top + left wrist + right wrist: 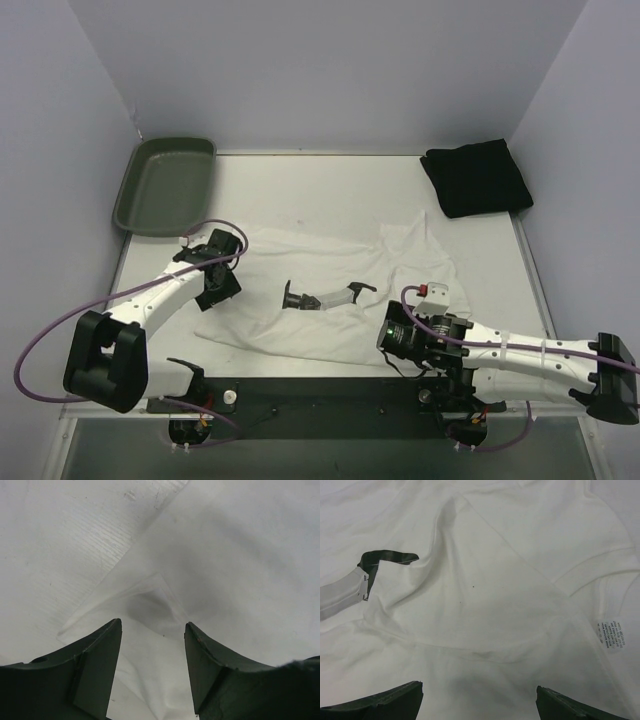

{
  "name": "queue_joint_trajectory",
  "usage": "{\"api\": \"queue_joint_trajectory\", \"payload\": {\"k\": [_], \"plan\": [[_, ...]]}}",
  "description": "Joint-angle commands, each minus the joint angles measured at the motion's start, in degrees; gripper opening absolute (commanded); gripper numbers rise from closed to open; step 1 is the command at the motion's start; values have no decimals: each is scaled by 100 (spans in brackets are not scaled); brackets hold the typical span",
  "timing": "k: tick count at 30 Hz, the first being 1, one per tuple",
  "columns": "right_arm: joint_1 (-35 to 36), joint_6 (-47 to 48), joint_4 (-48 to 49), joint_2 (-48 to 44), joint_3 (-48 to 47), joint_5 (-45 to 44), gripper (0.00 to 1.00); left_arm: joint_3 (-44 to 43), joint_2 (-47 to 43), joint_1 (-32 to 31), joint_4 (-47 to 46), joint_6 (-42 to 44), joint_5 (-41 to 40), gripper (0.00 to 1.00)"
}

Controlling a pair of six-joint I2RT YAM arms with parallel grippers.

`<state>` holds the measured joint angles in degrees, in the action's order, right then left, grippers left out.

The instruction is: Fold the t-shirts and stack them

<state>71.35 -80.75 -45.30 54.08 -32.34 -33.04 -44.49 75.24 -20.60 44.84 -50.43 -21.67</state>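
Both the left arm [150, 300] and the right arm [520, 365] are built of smooth white plastic links set between bulky matte black joint housings. A thin purple cable [214, 221] loops loosely along each one. A small green light [388, 322] glows on the right arm's black wrist motor. The jaws are dark, wedge-shaped plastic with rounded edges.

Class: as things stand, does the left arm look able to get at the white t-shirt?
Probably yes: the open left end effector hangs over the white t-shirt's left edge, nothing between.
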Motion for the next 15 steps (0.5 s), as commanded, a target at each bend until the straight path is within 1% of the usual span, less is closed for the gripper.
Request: {"api": "queue_joint_trajectory", "payload": {"k": [1, 5, 13, 15], "plan": [[45, -55, -304, -205, 166, -256, 100, -59, 77, 153, -327, 148, 119, 63], [45, -81, -313, -293, 237, -238, 100, -77, 298, 284, -467, 183, 260, 61], [81, -160, -304, -390, 333, -194, 100, -156, 632, 425, -713, 201, 339, 54], [89, -221, -304, -390, 368, -194, 100, -183, 650, 469, -757, 218, 339, 49]]}}
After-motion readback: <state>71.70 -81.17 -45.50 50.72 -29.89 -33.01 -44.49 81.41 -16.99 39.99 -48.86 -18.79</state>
